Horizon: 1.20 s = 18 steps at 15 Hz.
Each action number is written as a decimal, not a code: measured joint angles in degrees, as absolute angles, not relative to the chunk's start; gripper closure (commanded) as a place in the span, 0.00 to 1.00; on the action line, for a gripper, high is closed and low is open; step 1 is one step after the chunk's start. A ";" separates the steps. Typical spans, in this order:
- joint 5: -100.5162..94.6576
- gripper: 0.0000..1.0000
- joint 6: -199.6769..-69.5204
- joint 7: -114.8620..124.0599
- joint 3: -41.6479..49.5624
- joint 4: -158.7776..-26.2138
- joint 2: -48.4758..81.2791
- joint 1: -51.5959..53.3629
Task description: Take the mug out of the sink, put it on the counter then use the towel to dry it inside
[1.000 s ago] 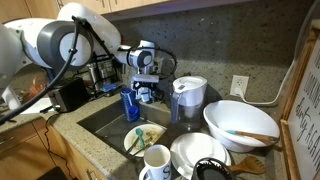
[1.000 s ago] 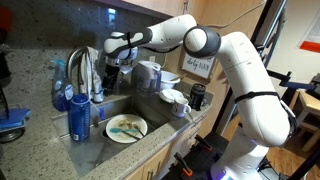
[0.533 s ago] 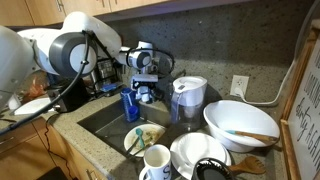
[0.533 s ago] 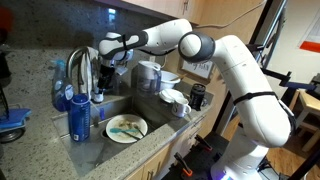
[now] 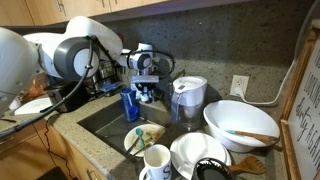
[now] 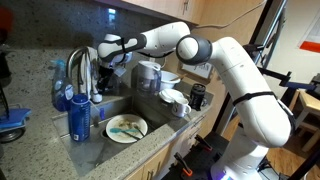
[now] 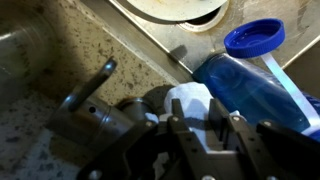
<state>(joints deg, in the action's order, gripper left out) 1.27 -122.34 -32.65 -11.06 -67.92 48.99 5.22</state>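
The gripper [image 5: 147,91] hangs over the back edge of the sink [image 5: 100,118], left of centre in the frame and close to the faucet [image 6: 80,68], with the white arm [image 6: 215,50] reaching across from the side. In the wrist view its dark fingers [image 7: 176,128] fill the bottom of the frame, and a small white lump [image 7: 188,100] sits right between them. The view there is dim and blurred, so I cannot tell whether the jaws are clenched on it or merely standing around it.

The white mug [image 5: 157,160] stands upright at the lower centre of the frame, well apart from the gripper and beside a stack of white dishes [image 5: 198,152]. In an exterior view it appears right of the basin [image 6: 175,100], next to a black cup [image 6: 196,95].

A blue bottle [image 5: 130,103] stands just below the gripper, and its blue cap shows at the upper right of the wrist view [image 7: 255,38]. A soiled plate [image 6: 126,127] lies flat in the basin. A large white bowl [image 5: 240,125] with a wooden utensil across it sits at the right.
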 measured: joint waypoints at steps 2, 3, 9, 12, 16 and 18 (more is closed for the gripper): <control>1.13 1.00 -123.57 -32.65 -11.05 -67.92 49.49 5.22; 1.12 1.00 -124.12 -32.65 -11.05 -67.92 49.72 5.22; 1.11 0.50 -125.32 -32.64 -11.05 -67.75 50.70 5.11; 1.06 0.28 -125.97 -32.64 -11.05 -66.94 50.85 5.15; 0.94 0.01 -128.25 -32.64 -11.06 -65.77 50.93 5.47; 0.90 0.00 -129.16 -32.64 -11.05 -65.69 51.03 5.59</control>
